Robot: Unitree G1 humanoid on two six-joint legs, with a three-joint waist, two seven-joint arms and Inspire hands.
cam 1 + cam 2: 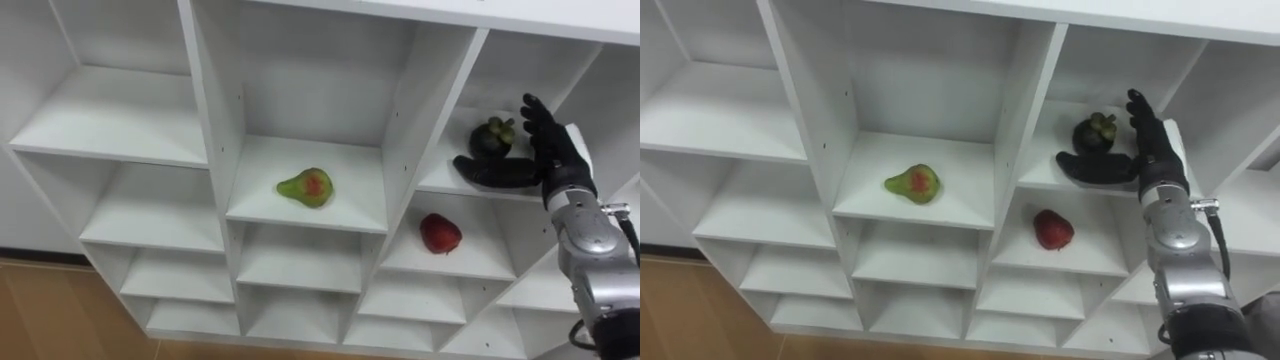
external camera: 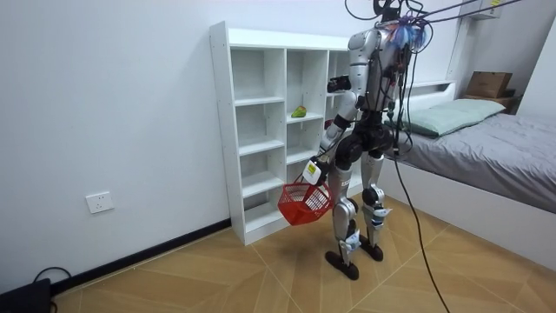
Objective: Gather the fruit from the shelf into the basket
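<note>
I see matt white smooth boards on the closet (image 1: pixel 350 185), a glossy red fruit (image 1: pixel 440 233), and a red plastic mesh basket (image 2: pixel 305 204)

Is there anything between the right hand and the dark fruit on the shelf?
Nothing visible. The open right hand is in the same compartment as the dark fruit, fingers to its right, thumb stretched in front of it, with no divider between them. The left hand holds the basket low beside the shelf.

No text, number or sign can be read on the closet (image 2: pixel 221 130) or the red basket (image 2: pixel 304 205); any print on the cardboard box (image 2: pixel 489 83) is too small to tell.
</note>
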